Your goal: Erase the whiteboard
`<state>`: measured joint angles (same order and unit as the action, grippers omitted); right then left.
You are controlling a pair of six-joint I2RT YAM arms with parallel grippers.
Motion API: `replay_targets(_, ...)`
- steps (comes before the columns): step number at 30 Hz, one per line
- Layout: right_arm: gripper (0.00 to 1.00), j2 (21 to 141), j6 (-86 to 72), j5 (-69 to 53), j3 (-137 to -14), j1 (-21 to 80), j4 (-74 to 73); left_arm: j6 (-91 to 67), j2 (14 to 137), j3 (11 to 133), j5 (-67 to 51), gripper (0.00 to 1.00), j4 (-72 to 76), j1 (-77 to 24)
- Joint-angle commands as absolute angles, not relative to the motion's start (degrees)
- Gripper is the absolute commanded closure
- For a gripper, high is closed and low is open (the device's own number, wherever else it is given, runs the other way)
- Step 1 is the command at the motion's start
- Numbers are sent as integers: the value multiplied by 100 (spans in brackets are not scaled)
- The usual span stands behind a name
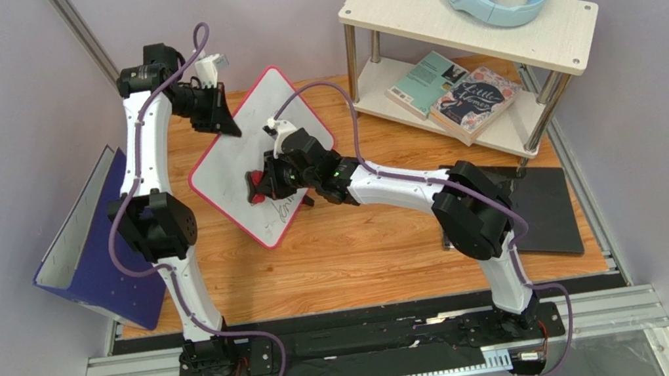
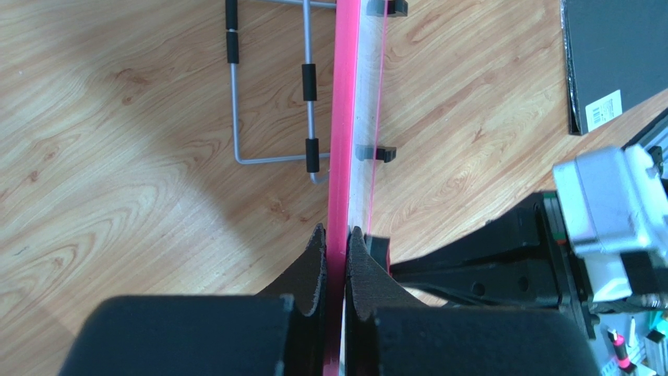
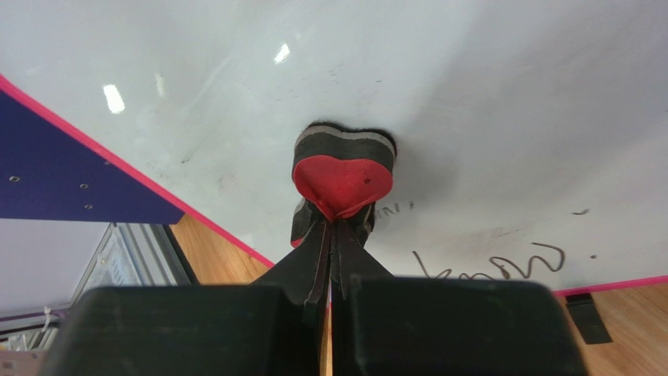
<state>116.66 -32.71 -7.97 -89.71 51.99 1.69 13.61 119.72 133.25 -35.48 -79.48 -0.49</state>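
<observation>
Wood planks make up the surface, with pale purple walls all around. The whiteboard sits between the two arms and looks tipped up, not lying flat.

The left jaws are shut tight on the board's thin pink edge, one pad on each side, and the rest of the board runs straight out ahead of them. The right jaws are squeezed shut on a red heart-shaped eraser. Its dark felt side sits just past the jaw tips and is pressed on the white face.

Most of the face in front of the right jaws looks clean. Some black scribble is left just beside those jaws, near the pink bottom edge, so the job looks partly done.

The board seems stiff, flat and light. Its shiny face looks slippery, so the edge is the best place to pinch it, as the left jaws do. That pinch is narrow, so a hard push from the eraser could make the board swing or slip. Soft, steady rubs look safer. The felt looks soft and should not scratch.
</observation>
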Motion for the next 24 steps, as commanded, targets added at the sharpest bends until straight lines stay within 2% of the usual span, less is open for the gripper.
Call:
replay_targets(1, 100, 12041, -3243, -1450, -9255, 5748, 439, 1397, 12014, 13482, -2988, 100, -7717, -167)
replay_targets(8, 100, 12103, -3567, -1153, -9027, 5740, 325, 1389, 12032, 13509, -2988, 100, -7717, -167)
replay_targets(24, 100, 11733, -4297, 237, -8263, 4843, -150, 1415, 11962, 13456, -3032, 100, -7752, -167)
